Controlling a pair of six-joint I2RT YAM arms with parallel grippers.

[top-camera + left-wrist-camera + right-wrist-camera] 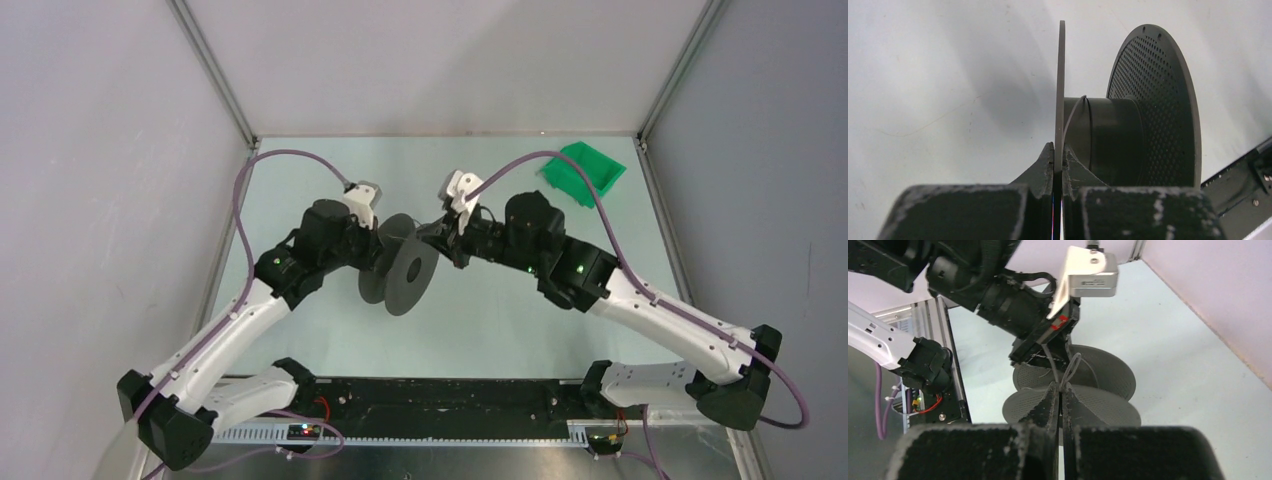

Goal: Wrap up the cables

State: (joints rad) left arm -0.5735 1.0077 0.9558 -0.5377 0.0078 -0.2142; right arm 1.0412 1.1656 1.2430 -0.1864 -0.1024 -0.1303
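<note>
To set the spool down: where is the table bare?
Bare table lies between spool and near black rail, and at the far edge left of the green bin. Crowded: the middle, where left gripper holds the spool and right gripper pinches the cable.

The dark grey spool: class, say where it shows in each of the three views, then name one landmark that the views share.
Top external: spool at centre, between the two grippers.
Left wrist: spool at centre and right, its near disc edge-on in the left gripper.
Right wrist: spool at lower centre, just beyond the right gripper, which pinches the cable.
Shared landmark: the left gripper clamped on one disc.
</note>
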